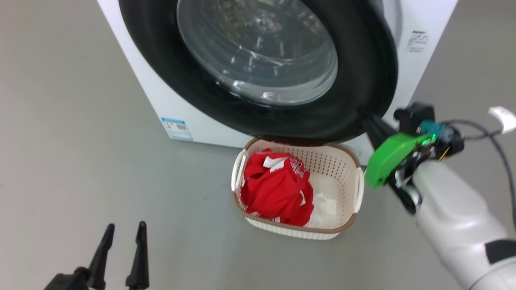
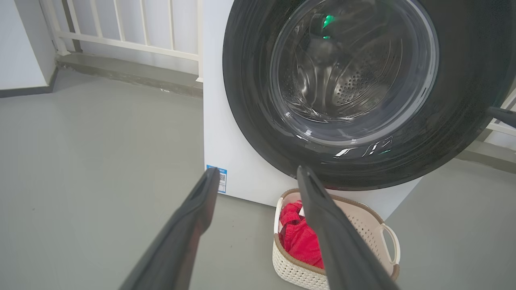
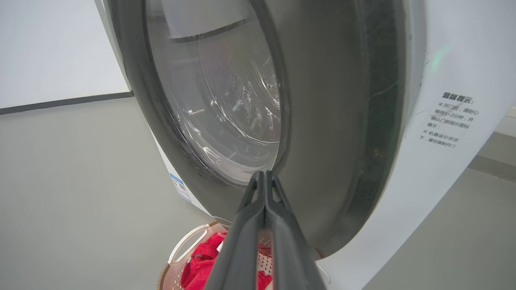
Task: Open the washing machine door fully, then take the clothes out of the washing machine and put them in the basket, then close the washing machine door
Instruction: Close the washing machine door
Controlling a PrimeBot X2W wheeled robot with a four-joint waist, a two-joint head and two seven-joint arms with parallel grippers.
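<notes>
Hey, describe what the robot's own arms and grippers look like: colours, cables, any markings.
Both the left gripper and right gripper have two long, tapered matte-black fingers. The right wrist carries a bright green plastic cover, a teal connector and a thin black cable. Its forearm is smooth glossy white with a black band.

A smooth, matt grey floor (image 1: 80, 153) spreads wide, bare of marks but for a few faint specks. At its far edge, in the left wrist view, a low grey concrete kerb (image 2: 129, 74) runs along under a white railing of upright bars (image 2: 121, 28). At the floor's far left corner stands a plain white wall (image 2: 20, 44), footed by a thin dark skirting strip (image 2: 24, 92). The light is soft and even, like daylight, casting only weak shadows on the floor.
</notes>
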